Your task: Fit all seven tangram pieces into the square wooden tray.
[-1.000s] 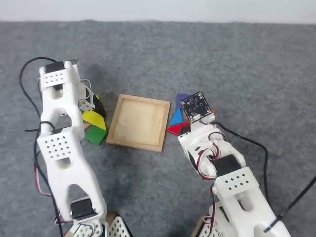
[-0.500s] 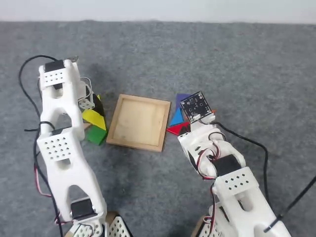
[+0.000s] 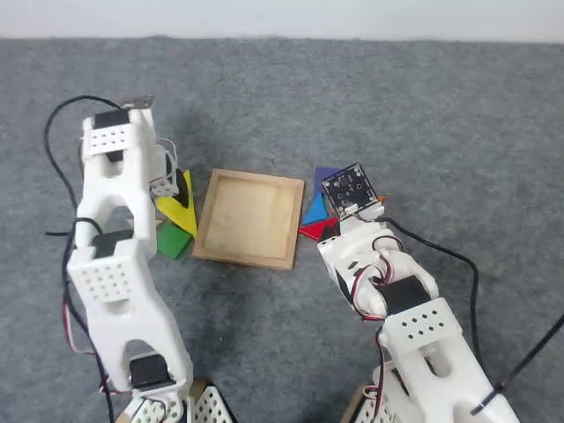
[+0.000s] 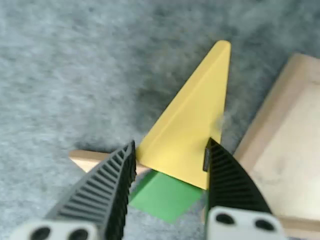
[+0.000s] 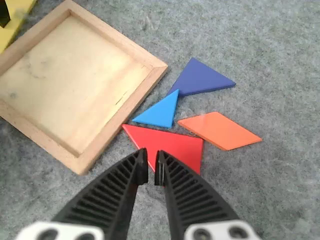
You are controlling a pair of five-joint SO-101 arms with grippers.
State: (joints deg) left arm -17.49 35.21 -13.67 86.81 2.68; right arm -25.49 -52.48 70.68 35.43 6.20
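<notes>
left hand (image 4: 170, 149) down at the table with yellow triangle (image 4: 192, 120), beside tray (image 3: 261, 177)

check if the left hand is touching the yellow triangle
Touching. The left wrist view shows the left hand closed on the yellow triangle, both fingers pressed against its edges with no gap.

You have the tray (image 3: 247, 218) mid-table, with four pieces (image 3: 313, 231) just right of it and three others (image 3: 174, 242) just left.
</notes>
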